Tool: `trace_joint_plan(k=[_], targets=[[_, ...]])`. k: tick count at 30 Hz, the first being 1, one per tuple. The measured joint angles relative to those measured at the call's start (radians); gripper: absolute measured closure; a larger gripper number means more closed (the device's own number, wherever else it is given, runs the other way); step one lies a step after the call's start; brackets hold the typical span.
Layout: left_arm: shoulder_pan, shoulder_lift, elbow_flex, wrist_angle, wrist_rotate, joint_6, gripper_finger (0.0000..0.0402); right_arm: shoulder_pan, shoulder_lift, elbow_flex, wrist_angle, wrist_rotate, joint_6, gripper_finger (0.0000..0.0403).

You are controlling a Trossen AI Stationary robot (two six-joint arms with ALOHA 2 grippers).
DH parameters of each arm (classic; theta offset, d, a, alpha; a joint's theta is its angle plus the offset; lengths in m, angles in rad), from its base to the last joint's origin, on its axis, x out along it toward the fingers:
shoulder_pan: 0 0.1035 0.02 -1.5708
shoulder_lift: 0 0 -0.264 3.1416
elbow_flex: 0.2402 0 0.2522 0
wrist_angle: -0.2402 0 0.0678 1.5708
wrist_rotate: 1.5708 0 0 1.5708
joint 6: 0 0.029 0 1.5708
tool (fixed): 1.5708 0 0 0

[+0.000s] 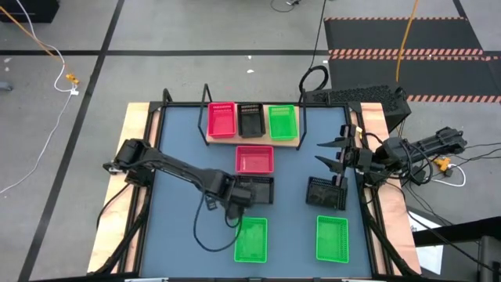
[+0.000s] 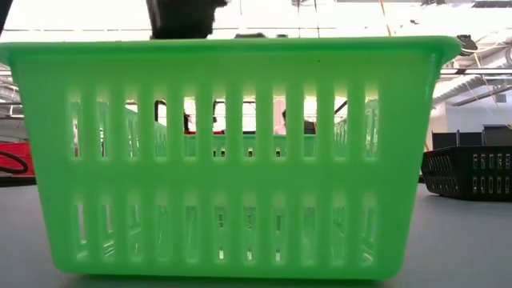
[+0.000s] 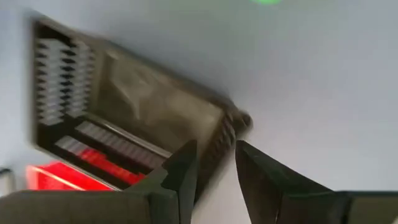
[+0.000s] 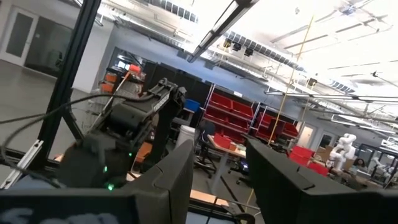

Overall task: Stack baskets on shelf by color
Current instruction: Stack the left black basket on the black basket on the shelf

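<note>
The shelf (image 1: pixel 211 139) at the table's far side carries a red basket (image 1: pixel 221 120), a black basket (image 1: pixel 250 119) and a green basket (image 1: pixel 282 122) side by side. On the table stand a red basket (image 1: pixel 254 159), a black basket (image 1: pixel 257 190), another black basket (image 1: pixel 326 192) and two green baskets (image 1: pixel 250 239) (image 1: pixel 332 239). My left gripper (image 1: pixel 241 196) is at the middle black basket's left end, part open. My right gripper (image 1: pixel 329 153) is open and empty, above the table's right side, near the right black basket. My left gripper is above the black basket's end wall near a corner (image 3: pixel 217 140). Both fingers are above the basket. The fingers come from above, slanting from the table's left. Whether the basket's bottom is on the table, I cannot tell.
The near-left green basket fills the low view (image 2: pixel 232 152); beside it show the right black basket (image 2: pixel 472 172) and a bit of red (image 2: pixel 12 160). The black table frame (image 1: pixel 164 106) rises at the far corners. Bare tabletop (image 1: pixel 184 149) lies at the left.
</note>
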Motion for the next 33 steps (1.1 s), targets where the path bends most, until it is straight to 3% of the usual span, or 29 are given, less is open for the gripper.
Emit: trace_joint_plan(k=[3,8,11,14,16,18,21,27,30,33], targets=[[0.006,0.004,-0.006,-0.101,-0.005,-0.017,0.0289,0.0,0.001,0.0,0.008,0.0,0.004,0.0261],[0.008,0.002,-0.005,-0.027,-0.025,-0.012,0.0289,0.0,0.001,0.0,0.008,0.0,0.003,0.0261],[0.007,0.002,-0.005,0.182,-0.071,0.032,0.0289,0.0,0.001,0.0,0.015,0.0,-0.002,0.0261],[0.014,0.002,-0.005,0.494,-0.079,-0.026,0.0289,0.0,0.001,0.0,0.024,0.0,0.009,0.0261],[0.026,0.001,-0.004,0.675,-0.025,-0.12,0.0289,0.0,0.001,0.0,0.031,0.0,0.026,0.0261],[0.041,0.0,-0.003,0.745,0.11,-0.185,0.0289,0.0,0.001,0.0,0.031,0.0,0.041,0.0261],[0.057,0.0,-0.003,0.676,0.263,-0.208,0.0289,0.0,0.001,0.0,0.025,0.0,0.043,0.0261],[0.013,-0.016,-0.005,0.374,0.316,-0.323,0.0289,0.0,0.001,0.0,0.004,0.0,0.04,0.0261],[-0.045,-0.026,-0.005,0.245,0.324,-0.225,0.0289,0.0,0.002,0.0,0.004,0.0,0.04,0.0261],[-0.094,-0.027,-0.005,0.218,0.263,-0.173,0.0289,0.0,0.005,0.0,0.01,0.0,0.042,0.0261]])
